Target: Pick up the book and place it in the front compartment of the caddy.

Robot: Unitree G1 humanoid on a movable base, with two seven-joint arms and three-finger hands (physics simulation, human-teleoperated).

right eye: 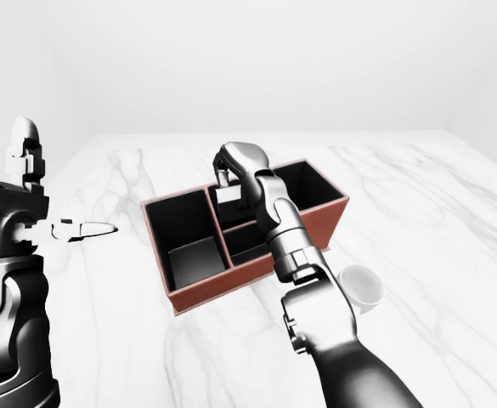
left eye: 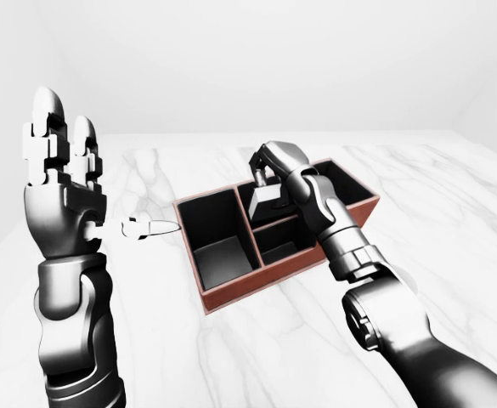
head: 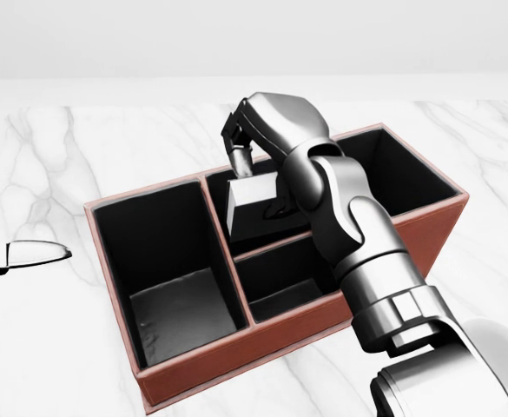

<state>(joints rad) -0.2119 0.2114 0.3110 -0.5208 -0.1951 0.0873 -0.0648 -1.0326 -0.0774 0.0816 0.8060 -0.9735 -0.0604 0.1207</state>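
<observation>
While the left hand [left eye: 61, 183] stands raised with fingers spread, the right hand [head: 258, 165] grips a small grey book [head: 252, 193] over the red-brown, black-lined four-compartment caddy [head: 193, 365] on the white marble table [head: 45, 347].

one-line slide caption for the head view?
Right hand holds the book over a middle compartment of the red-brown caddy on a marble table.
</observation>
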